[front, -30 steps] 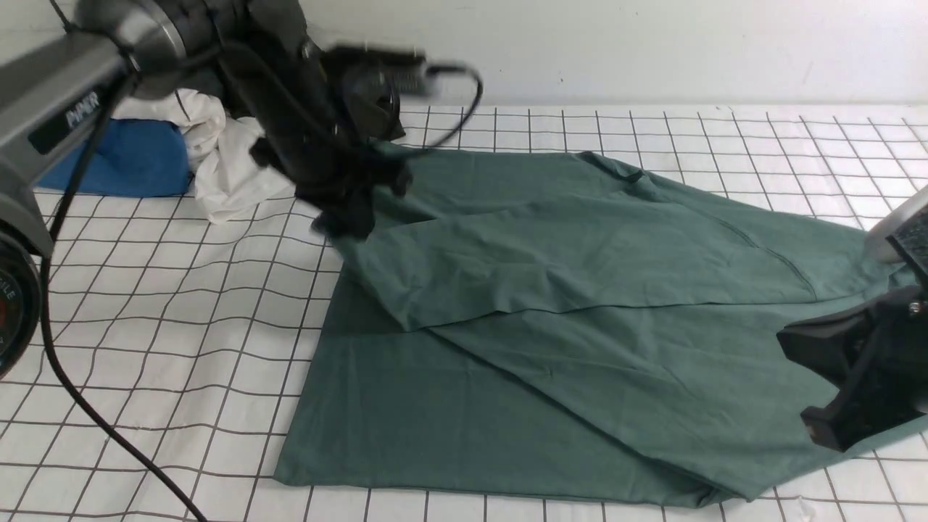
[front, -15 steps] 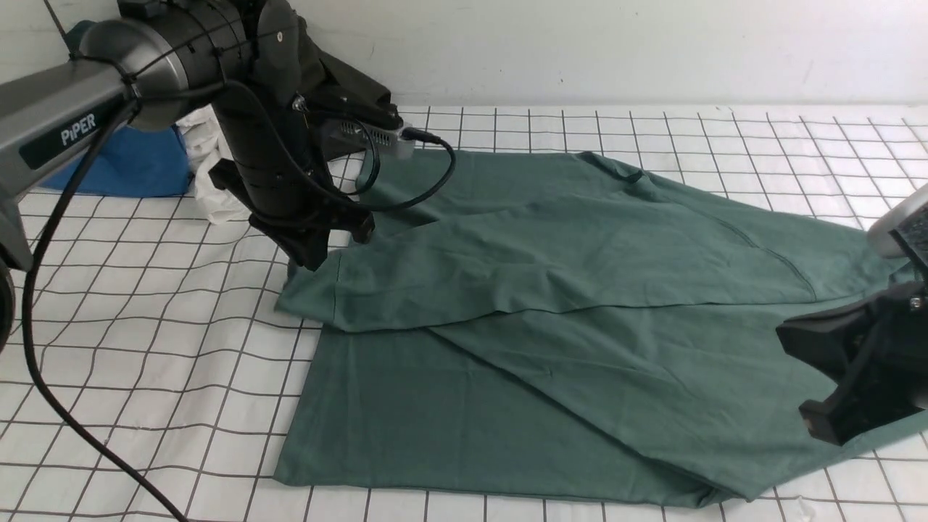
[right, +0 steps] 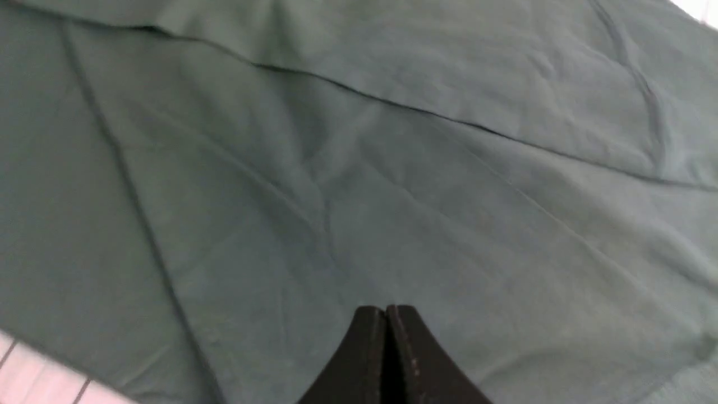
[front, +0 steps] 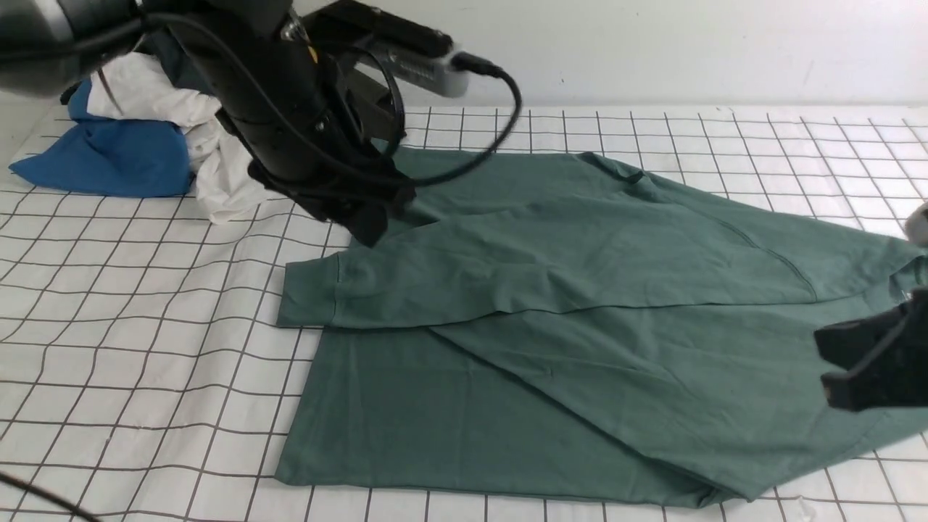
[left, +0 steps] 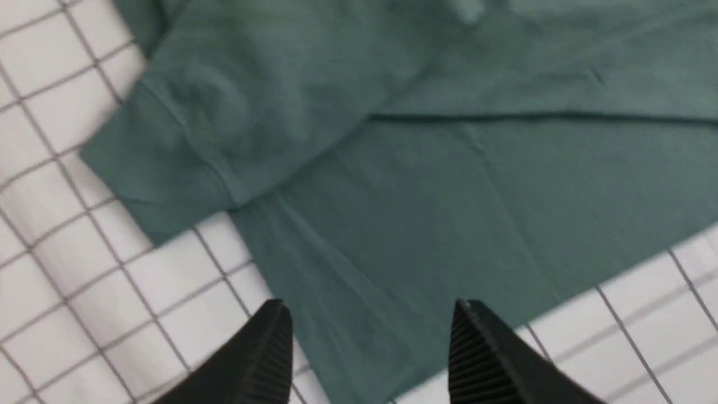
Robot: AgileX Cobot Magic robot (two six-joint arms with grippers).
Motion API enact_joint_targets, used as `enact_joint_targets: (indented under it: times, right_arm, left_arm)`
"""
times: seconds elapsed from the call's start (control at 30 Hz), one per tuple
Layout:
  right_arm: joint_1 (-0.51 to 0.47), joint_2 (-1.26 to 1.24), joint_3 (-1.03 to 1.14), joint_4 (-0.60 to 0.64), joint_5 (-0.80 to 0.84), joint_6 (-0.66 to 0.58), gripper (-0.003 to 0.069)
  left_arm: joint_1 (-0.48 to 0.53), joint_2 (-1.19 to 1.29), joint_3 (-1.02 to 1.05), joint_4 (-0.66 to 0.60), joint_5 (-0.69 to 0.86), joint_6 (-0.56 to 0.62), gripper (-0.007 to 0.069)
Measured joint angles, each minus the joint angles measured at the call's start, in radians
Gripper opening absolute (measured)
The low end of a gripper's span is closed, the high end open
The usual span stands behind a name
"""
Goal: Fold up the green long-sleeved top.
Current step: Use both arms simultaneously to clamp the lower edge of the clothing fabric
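The large sage-green cotton long-sleeved top lies spread on the white, black-gridded tabletop, reaching from the middle to the right edge of the front view. One long sleeve is already laid across the body, and its cuff rests flat, overhanging the body's left edge onto the grid. A second layer runs diagonally over the lower half, so the first inward folds look done. What seems left is gathering the right side and doubling the body into a compact packet; the garment is still wide and loosely creased.

The left tool hangs above the near-left part of the top with its jaws well apart and nothing between them. The right tool hovers over the right side of the cloth with its tips pressed together; no fabric shows pinched in them.

A second ago the left tool held the cuff, lifted off the tabletop. Half a second ago it was low at the cuff. Now it has let go and risen, and the sleeve lies longer and flatter. The right tool has slid outward toward the right edge. The blue cloth and white cloth piled at the far left are unchanged.
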Motion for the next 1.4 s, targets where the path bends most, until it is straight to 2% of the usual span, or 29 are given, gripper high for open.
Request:
enact_joint_targets:
  times: [0.07,0.2,0.3,0.4,0.6,0.77,0.97,1.0,1.03,1.3,1.33,1.4]
  right_arm:
    - [-0.069,0.035,-0.05,-0.01,0.018,0.086,-0.0006]
    - [-0.145,0.138,-0.172,-0.01,0.044,0.14,0.0027]
    - [-0.151,0.23,-0.25,-0.013,0.046,0.143,0.0074]
    - [-0.151,0.408,-0.393,-0.051,0.05,0.143,0.018]
    - [-0.151,0.667,-0.587,-0.135,0.102,0.147,0.0347]
    - [-0.15,0.832,-0.675,-0.153,0.118,0.147,0.0381]
    - [-0.15,0.938,-0.709,-0.197,0.037,0.147,0.0351]
    - [-0.15,0.963,-0.713,-0.2,0.005,0.147,0.0318]
    - [-0.15,0.966,-0.713,-0.2,0.002,0.147,0.0318]
    - [-0.15,1.009,-0.714,-0.256,-0.058,0.147,0.0102]
    - [-0.15,1.009,-0.715,-0.304,-0.071,0.147,0.0038]
    - [-0.15,1.009,-0.715,-0.359,-0.08,0.147,0.0007]
  left_arm:
    - [-0.046,-0.047,0.106,-0.006,0.0,0.001,0.0338]
    - [-0.087,-0.086,0.315,-0.005,-0.053,0.003,0.0314]
    - [-0.089,-0.087,0.421,-0.002,-0.153,0.0,0.0292]
    - [-0.089,-0.087,0.532,0.001,-0.293,0.0,0.0262]
    - [-0.089,-0.087,0.611,0.001,-0.369,0.0,0.0231]
    - [-0.089,-0.087,0.615,0.001,-0.369,0.0,0.0225]
    - [-0.089,-0.089,0.615,0.0,-0.369,-0.005,0.0225]
    - [-0.089,-0.089,0.615,0.0,-0.369,-0.008,0.0225]
    - [-0.089,-0.089,0.615,0.0,-0.369,-0.009,0.0225]
    - [-0.089,-0.089,0.615,0.0,-0.369,-0.011,0.0225]
    - [-0.089,-0.089,0.615,0.0,-0.369,-0.012,0.0225]
    - [-0.089,-0.089,0.615,0.0,-0.368,-0.012,0.0225]
